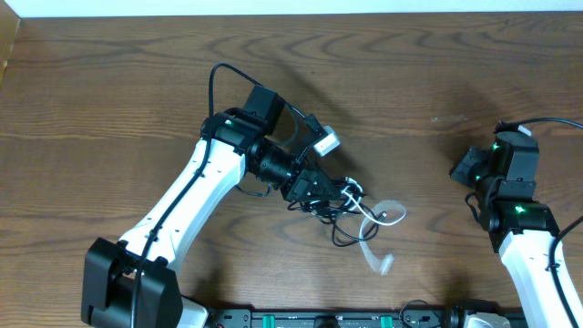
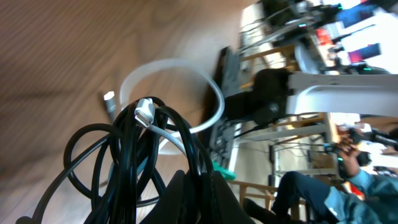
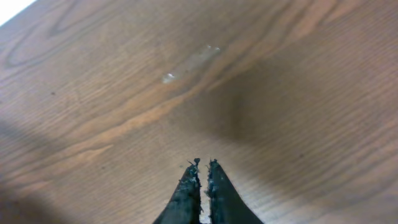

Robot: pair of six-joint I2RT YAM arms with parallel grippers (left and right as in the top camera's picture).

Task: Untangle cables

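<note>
The cables [image 1: 344, 211] hang in a tangle from my left gripper, above the table's middle: black loops [image 2: 124, 165] knotted with a short white cord [image 1: 378, 221] whose end plug [image 1: 384, 264] hangs toward the front. In the left wrist view the white cord [image 2: 193, 81] arcs behind the black loops and a white plug [image 2: 144, 112] sits on top of them. My left gripper [image 1: 321, 196] [image 2: 200, 180] is shut on black strands of the bundle. My right gripper [image 1: 463, 169] [image 3: 204, 163] hovers over bare wood far to the right, its fingers almost touching, holding nothing.
The wooden table [image 1: 109, 100] stretches wide to the left and back. A black rail [image 1: 319, 319] runs along the front edge. Both arm bases stand at the front corners. Beyond the table edge the left wrist view shows desks and a seated person [image 2: 323, 193].
</note>
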